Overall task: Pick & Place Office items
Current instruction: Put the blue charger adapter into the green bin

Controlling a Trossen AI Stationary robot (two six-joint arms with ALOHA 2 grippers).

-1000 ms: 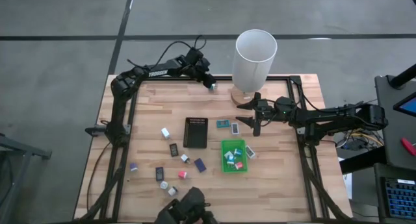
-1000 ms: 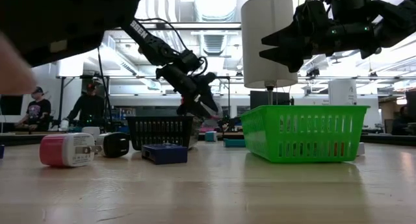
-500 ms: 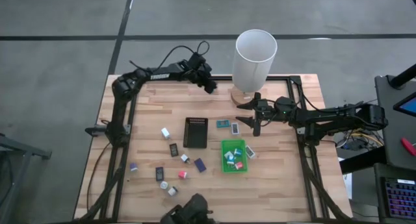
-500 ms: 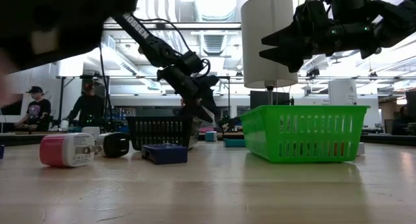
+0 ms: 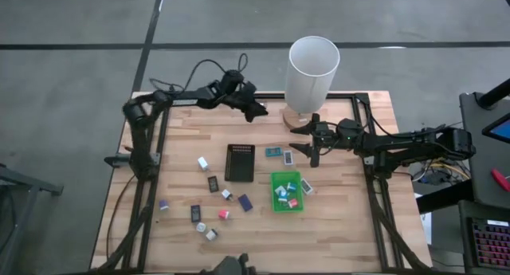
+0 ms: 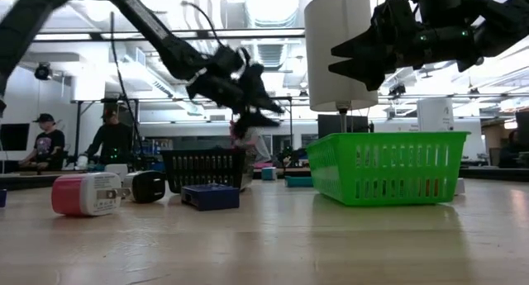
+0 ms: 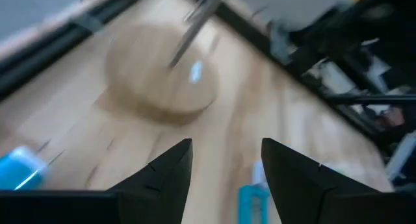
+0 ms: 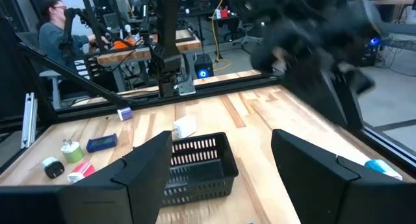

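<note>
The table (image 5: pixel 343 227) is a wooden top in a black frame. At its far edge a tall white cylinder (image 5: pixel 312 74) stands on a round wooden base (image 5: pixel 296 115).

The left gripper (image 5: pixel 256 112) hangs over the far edge, just left of that base, fingers apart with nothing between them; its wrist view shows the base ahead and teal items (image 7: pixel 19 169) on the wood to either side, none within the fingers. The right gripper (image 5: pixel 311 139) hangs right of centre, raised above the table in the low view, fingers wide apart and empty. A teal packet (image 5: pixel 272 153) and a white-and-grey piece (image 5: pixel 288 156) lie just left of and below it.

The black tray (image 5: pixel 240 163) sits mid-table. The green tray (image 5: pixel 286 192) lies to its right and nearer, almost straight under the right gripper's nearer side, with several teal, white and pink-red items inside. A white packet (image 5: pixel 307 186) touches its right rim.

The other items are scattered left of and nearer than the black tray, well apart from both grippers: a white block (image 5: pixel 204 163), a black packet (image 5: pixel 213 183), a dark blue packet (image 5: pixel 245 202), a pink-red block (image 5: pixel 225 214), a purple piece (image 5: pixel 163 205).
</note>
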